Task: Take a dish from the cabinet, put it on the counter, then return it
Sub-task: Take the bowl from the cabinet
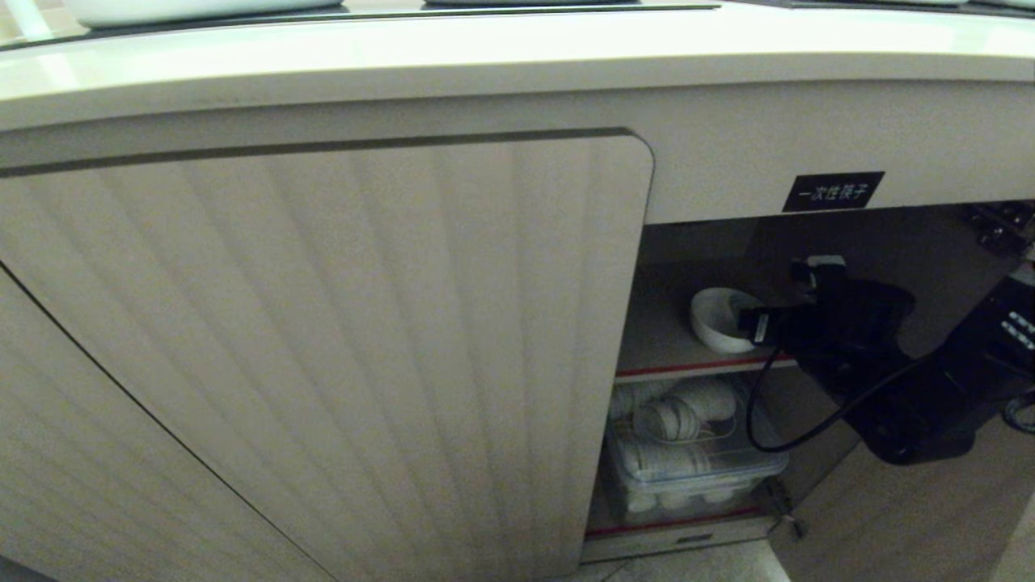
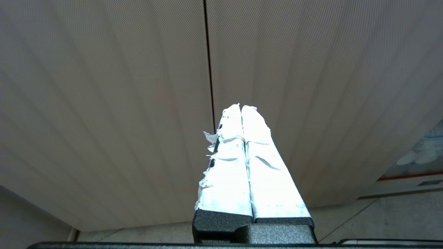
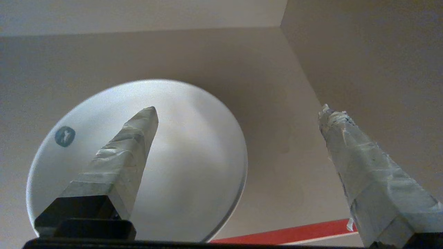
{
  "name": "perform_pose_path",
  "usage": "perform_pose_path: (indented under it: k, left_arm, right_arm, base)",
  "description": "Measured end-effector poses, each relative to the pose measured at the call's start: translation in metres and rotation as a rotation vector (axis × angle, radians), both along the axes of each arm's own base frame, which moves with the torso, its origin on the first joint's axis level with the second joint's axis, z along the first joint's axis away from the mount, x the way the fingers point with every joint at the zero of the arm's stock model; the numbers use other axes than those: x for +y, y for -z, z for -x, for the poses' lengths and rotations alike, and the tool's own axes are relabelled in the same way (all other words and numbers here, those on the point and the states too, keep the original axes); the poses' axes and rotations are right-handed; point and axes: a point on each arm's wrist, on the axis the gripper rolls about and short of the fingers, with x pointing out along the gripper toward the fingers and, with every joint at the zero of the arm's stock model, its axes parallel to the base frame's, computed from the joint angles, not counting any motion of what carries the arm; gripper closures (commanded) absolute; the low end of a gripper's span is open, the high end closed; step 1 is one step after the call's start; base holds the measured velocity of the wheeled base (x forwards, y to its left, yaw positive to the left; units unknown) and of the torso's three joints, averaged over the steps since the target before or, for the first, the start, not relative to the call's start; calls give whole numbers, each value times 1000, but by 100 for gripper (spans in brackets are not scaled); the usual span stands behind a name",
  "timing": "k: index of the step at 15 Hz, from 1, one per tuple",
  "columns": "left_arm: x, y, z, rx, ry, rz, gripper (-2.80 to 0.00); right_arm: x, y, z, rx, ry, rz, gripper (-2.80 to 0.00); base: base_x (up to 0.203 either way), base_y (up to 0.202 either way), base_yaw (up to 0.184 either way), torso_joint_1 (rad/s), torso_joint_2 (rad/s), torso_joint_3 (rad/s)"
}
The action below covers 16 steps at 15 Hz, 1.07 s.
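The cabinet (image 1: 364,339) has its ribbed left door shut and its right compartment open. The dish (image 1: 716,319), a small white bowl, stands on the upper red-edged shelf inside. My right gripper (image 1: 786,295) reaches into that compartment at the bowl's right side. In the right wrist view it is open (image 3: 238,112): one taped finger (image 3: 128,152) lies over the dish (image 3: 187,166), the other finger (image 3: 360,166) is off beside it, and the rim sits between them. Nothing is gripped. The counter (image 1: 517,56) runs above. My left gripper (image 2: 241,108) is shut and empty, facing the ribbed doors.
A black label (image 1: 833,191) sits above the opening. On the lower shelf stands a clear box (image 1: 687,477) with several white dishes. The red shelf edge (image 3: 294,233) is just below the right gripper. A hinge (image 1: 1003,226) and the opened door (image 1: 889,525) lie to the right.
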Motion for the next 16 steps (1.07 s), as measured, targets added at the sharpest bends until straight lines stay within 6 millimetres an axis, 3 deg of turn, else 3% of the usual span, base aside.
perform_pose_path:
  k: [16]
  left_arm:
    - [0, 0, 0, 0, 0, 0, 0]
  right_arm:
    - [0, 3, -15, 153, 0, 4, -280]
  base:
    - [0, 0, 0, 0, 0, 0]
